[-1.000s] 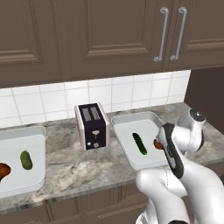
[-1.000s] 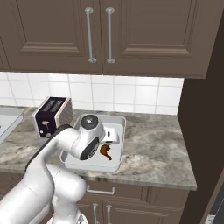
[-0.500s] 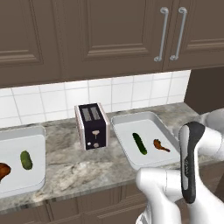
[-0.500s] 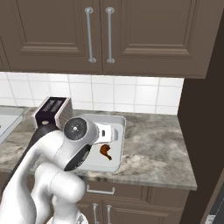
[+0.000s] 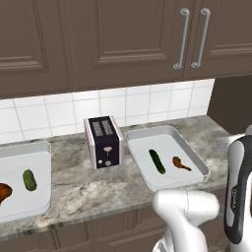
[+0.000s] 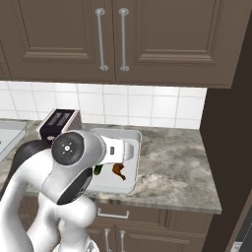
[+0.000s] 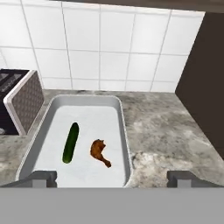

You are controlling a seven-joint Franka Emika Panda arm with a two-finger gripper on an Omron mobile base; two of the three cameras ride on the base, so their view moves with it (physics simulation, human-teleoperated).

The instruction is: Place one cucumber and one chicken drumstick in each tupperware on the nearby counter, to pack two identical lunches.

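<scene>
Claw open, empty | drumstick at tray's 5 o'clock: light, slick; pinch plump end | cucumber firm, rolls.

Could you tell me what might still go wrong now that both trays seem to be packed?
The right tupperware sits near the counter edge, so a low arm swing could knock it off. The open end effector is drawn up and back from its drumstick and cucumber; dipping back in could scatter them.

Even, soft rendered light; sharp, faint shadows, no glare.
</scene>
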